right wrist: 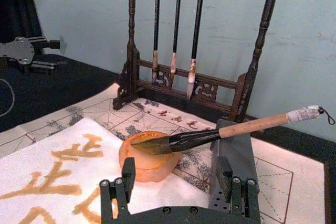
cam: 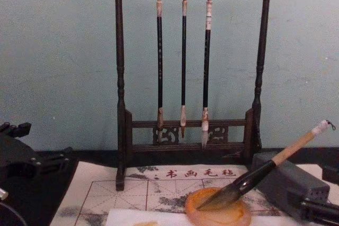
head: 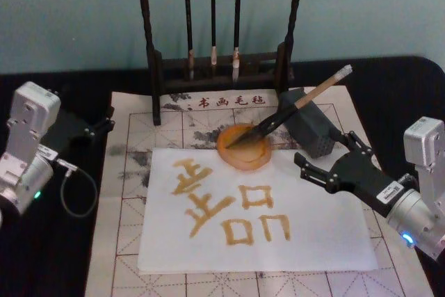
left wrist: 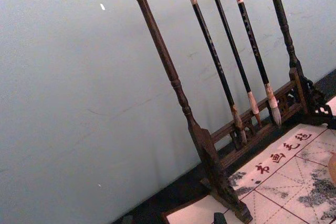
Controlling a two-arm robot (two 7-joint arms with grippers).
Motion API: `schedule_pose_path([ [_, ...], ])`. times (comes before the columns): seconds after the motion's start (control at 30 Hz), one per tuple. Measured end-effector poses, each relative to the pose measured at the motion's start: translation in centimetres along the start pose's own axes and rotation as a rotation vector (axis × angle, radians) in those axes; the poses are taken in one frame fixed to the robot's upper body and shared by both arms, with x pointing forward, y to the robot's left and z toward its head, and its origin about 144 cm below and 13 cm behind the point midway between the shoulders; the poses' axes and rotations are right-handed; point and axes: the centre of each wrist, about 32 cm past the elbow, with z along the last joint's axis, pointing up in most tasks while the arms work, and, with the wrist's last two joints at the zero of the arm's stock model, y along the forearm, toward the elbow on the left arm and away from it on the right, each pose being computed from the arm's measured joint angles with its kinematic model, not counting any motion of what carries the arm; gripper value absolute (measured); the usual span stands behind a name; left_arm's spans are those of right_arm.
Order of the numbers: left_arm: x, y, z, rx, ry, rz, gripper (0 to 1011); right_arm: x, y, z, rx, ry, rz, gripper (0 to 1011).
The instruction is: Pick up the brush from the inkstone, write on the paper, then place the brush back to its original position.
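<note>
One brush [head: 292, 110] on one inkstone [head: 245, 147], right claw [head: 332, 161] open, left claw [head: 97, 129] unclear.

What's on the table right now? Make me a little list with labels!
brush: tip in the inkstone, handle leaning on the grey block
inkstone: orange dish on the top edge of the paper
paper: white, with golden-brown writing
right claw: open, empty, beside the inkstone
left claw: parked at the mat's left edge
brush rack: three thin brushes hanging
</note>
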Motion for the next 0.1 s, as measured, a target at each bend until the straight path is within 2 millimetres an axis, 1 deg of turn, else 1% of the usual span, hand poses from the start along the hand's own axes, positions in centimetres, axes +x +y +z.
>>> schedule_pose_path([
  [0.1, 0.00, 0.00, 0.00, 0.000, 0.000, 0.000, 1001, 0.00, 0.00, 0.00, 0.000, 0.000, 0.000, 1000],
])
